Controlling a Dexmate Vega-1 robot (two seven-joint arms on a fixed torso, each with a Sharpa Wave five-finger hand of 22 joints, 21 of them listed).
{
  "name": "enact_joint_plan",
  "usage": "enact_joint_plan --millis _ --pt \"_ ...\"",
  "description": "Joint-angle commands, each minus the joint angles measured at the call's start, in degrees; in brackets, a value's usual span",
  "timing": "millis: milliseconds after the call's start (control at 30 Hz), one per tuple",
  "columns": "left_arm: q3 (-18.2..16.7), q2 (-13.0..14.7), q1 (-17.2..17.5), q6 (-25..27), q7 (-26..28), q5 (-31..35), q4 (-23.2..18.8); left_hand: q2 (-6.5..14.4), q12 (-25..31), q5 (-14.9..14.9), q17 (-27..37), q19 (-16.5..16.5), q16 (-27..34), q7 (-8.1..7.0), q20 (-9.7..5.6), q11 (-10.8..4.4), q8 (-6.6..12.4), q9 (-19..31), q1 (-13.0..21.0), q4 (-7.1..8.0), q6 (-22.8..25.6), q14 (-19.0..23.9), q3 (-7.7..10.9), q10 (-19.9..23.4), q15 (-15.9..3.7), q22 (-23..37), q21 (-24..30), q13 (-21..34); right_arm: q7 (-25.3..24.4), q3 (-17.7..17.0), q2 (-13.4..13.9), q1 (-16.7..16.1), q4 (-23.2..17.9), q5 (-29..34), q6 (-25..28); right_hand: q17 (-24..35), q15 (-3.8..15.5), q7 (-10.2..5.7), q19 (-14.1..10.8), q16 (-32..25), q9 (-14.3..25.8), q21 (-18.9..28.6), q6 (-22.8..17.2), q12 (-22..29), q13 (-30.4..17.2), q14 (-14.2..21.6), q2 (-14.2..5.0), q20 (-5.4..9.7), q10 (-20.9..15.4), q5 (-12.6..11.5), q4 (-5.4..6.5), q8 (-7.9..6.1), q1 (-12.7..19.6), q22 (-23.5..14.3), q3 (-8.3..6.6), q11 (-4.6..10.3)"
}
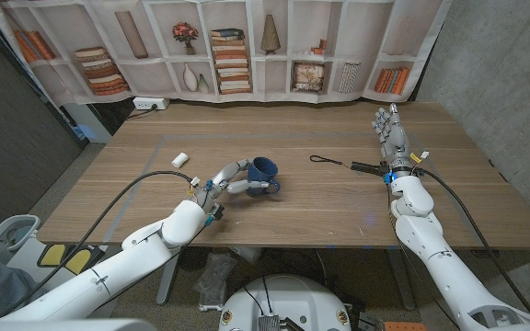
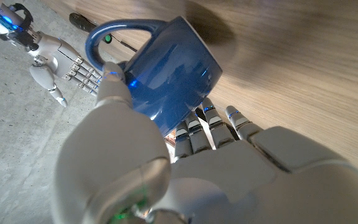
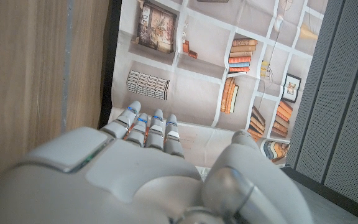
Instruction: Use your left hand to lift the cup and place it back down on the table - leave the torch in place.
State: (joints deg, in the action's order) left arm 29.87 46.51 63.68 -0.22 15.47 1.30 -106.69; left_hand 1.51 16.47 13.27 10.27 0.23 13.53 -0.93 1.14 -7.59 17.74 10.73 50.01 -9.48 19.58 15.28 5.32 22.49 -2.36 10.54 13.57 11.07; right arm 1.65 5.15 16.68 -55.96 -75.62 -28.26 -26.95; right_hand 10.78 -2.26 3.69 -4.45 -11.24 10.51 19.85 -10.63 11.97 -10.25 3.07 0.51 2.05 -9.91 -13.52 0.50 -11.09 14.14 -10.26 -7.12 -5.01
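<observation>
Head view: left hand (image 1: 219, 182) grips blue cup (image 1: 263, 172); fingers wrapped.

A blue handled cup (image 1: 264, 173) sits tilted mid-table, well apart from the slim black torch (image 1: 367, 167) with its cord.

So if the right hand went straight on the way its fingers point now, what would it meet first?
Probably nothing on the table. The right hand points toward the far edge of the table, and the wood ahead of it looks bare. Past the edge hangs the bookshelf backdrop. The torch lies behind its fingertips, off that line.
</observation>
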Motion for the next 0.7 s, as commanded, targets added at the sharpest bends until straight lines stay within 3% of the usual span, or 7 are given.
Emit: enact_joint_plan --millis 33,367,700 --pt "-0.55 0.28 0.51 -0.69 0.5 -0.23 -0.54 7.57 -0.25 -0.35 0.13 0.11 -0.24 -4.96 0.25 -2.47 -0.08 0.28 7.14 1.97 5.46 0.8 2.47 2.42 -4.24 0.09 -0.04 0.31 -0.48 0.14 -0.08 -0.52 -0.6 0.06 0.12 0.21 -0.34 -0.25 -0.72 0.04 0.2 -0.15 0.03 0.08 -0.31 0.45 -0.46 0.72 -0.05 0.1 -0.17 -0.08 0.13 -0.15 0.14 0.17" --pt "-1.05 -0.08 0.34 -2.91 0.97 -0.3 0.07 7.55 -0.94 -0.92 0.14 0.06 -0.62 -5.17 0.6 -2.41 -0.7 0.28 7.38 2.03 4.9 0.75 2.79 1.85 -4.13 0.1 -0.21 0.35 -1.53 0.31 0.22 -1.6 -1.35 0.87 -0.91 0.21 -0.31 -0.28 -0.77 0.05 0.2 -0.29 0.02 0.06 -0.31 0.46 -0.48 0.71 -0.02 0.1 -0.2 -0.08 0.12 -0.15 0.18 0.14" --pt "-2.07 -2.13 1.31 -8.34 4.17 -0.59 2.49 7.53 -1.41 -1.32 0.17 -0.15 -0.97 -5.3 0.95 -2.38 -1.2 0.29 7.47 2.15 4.47 0.54 3.02 1.57 -4.16 0.1 -0.41 0.39 -2.71 0.71 0.73 -1.68 -1.85 1.71 -0.98 0.21 -0.27 -0.27 -0.82 0.06 0.19 -0.4 0.06 0.07 -0.31 0.47 -0.49 0.75 -0.04 0.09 -0.24 -0.06 0.15 -0.16 0.21 0.15"
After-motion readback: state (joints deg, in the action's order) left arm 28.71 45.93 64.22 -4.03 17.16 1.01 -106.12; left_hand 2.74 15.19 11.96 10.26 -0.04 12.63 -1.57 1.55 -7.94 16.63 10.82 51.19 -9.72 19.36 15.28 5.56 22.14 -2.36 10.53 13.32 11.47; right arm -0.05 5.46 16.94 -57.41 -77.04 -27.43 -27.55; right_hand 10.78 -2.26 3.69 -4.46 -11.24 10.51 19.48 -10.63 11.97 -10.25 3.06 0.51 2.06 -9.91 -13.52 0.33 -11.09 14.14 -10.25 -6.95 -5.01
